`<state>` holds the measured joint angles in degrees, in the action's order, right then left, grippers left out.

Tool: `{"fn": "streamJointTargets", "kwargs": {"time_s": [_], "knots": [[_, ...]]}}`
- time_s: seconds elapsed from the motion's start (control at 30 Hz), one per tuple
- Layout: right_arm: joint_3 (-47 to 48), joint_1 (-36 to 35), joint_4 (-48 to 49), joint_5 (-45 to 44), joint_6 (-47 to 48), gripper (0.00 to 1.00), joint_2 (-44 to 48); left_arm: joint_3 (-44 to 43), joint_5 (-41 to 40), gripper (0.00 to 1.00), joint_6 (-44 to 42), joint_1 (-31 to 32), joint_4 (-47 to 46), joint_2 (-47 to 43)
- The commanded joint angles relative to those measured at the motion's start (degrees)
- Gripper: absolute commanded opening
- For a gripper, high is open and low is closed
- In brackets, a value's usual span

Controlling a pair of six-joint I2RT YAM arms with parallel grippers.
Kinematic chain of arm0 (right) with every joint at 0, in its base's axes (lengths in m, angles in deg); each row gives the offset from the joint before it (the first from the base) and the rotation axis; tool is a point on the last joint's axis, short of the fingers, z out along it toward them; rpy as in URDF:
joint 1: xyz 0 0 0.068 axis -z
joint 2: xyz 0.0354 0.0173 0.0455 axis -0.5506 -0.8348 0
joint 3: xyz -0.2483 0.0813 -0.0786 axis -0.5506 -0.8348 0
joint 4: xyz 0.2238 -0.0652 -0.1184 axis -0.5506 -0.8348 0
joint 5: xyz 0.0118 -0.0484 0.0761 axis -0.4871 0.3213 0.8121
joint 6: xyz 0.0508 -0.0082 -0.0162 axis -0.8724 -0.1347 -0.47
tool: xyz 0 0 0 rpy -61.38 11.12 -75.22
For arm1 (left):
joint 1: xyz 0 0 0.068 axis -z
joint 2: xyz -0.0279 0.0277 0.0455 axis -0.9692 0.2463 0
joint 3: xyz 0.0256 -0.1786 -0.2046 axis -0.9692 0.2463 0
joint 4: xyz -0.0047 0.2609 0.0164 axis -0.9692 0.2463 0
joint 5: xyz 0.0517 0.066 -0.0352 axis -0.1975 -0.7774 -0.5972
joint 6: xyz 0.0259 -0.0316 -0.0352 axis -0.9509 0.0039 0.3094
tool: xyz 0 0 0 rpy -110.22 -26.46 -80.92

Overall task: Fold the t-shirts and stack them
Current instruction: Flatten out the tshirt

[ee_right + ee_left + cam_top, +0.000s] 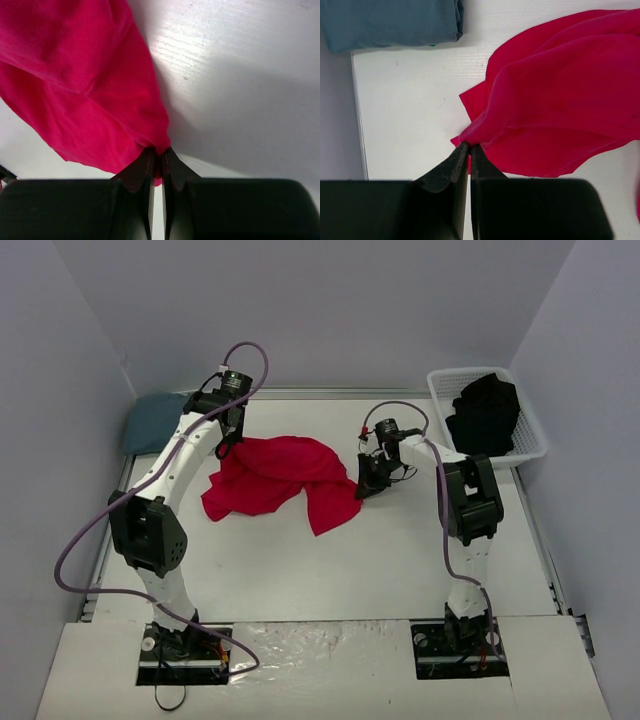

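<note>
at mid-table, past the bare near stretch of the table (340,570), the red t-shirt (275,478) lies rumpled and half spread. it is light, limp cloth — it should sag and bunch from whatever point is pinched and slide easily on the smooth top, and nothing in it can break. the sensible holds are edges and corners, hem or shoulder, taken well apart so the cloth can be drawn flat. the left gripper (469,146) is pinched tight on a gathered fold at the shirt's left edge, the cloth fanning out ahead and to the right of its tips in the left wrist view. the right gripper (159,154) is likewise clamped on a bunched corner at the shirt's right side, the cloth running up and to the left of it. so the shirt spans both pinches, most of it resting on the table. farther back, the blue-grey t-shirt (155,422) looks folded at the far left corner, and the black t-shirt (486,415) sits heaped in the white basket (532,448) at the far right — the blue-grey one close beside the left gripper, the black one well apart from either gripper.
</note>
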<state>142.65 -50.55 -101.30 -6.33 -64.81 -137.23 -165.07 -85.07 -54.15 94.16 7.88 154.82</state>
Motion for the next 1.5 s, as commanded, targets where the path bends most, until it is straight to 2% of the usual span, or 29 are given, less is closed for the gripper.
{"fn": "streamJointTargets", "kwargs": {"time_s": [0.0, 0.1, 0.17, 0.2, 0.3, 0.33, 0.5, 0.6, 0.77, 0.87, 0.93, 1.07, 1.27, 1.47], "knots": [[0.5, -0.4, -2.0, -1.4, -0.2, 0.0, 1.6, -0.9, -0.2, 0.02, 0.1, 0.1, 1.1, -3.5], [2.0, 0.0, -2.1, -4.5, -1.5, 0.0, 4.4, -2.5, -1.3, 0.02, 1.0, 0.0, 1.6, -3.0], [5.5, 1.0, -2.0, -11.3, -3.4, 0.0, 6.9, -4.6, -2.8, 0.02, 2.0, -0.2, 1.7, -2.9], [8.9, 1.4, -2.0, -15.2, -3.8, 0.0, 8.1, -5.5, -3.2, 0.02, 2.3, -0.4, 1.6, -2.9], [15.7, 4.0, -2.0, -19.3, -5.1, 0.0, 8.2, -10.7, -4.3, 0.02, 2.3, -1.6, 2.3, -1.4], [20.9, 4.7, -2.1, -21.1, -5.2, 0.0, 7.9, -12.2, -4.8, 0.02, 2.1, -2.1, 2.8, -0.8], [37.3, 11.5, -2.5, -20.0, -8.9, 0.0, 2.7, -19.7, -4.1, 0.02, 4.3, -6.9, 3.6, 1.7], [51.3, 13.7, -2.8, -17.5, -10.3, 0.0, -0.5, -21.8, -1.9, 0.02, 7.9, -9.5, 2.8, 1.5], [59.7, 15.1, -2.7, -17.1, -12.0, 0.0, -1.6, -21.4, 2.5, 0.02, 15.3, -11.7, -0.5, -0.7], [57.9, 15.7, -2.7, -16.9, -11.9, 0.0, 1.8, -19.0, 4.1, 0.02, 17.5, -11.1, -2.0, -3.6], [52.2, 16.0, -2.7, -16.3, -11.7, 0.0, 4.8, -17.0, 2.4, 0.02, 17.6, -10.5, -0.3, -6.9], [39.0, 15.0, -2.6, -16.9, -11.3, 0.0, 16.5, -11.0, -1.7, 0.02, 16.5, -8.7, 0.8, -15.2], [33.0, 10.0, -3.9, -26.7, -9.4, 0.0, 29.6, -8.0, -7.9, 0.02, 15.4, -5.1, 3.2, -22.9], [28.3, 9.6, -2.7, -36.0, -10.2, 0.0, 40.5, 0.3, -6.5, 0.02, 16.0, -2.2, -6.6, -33.6]]}}
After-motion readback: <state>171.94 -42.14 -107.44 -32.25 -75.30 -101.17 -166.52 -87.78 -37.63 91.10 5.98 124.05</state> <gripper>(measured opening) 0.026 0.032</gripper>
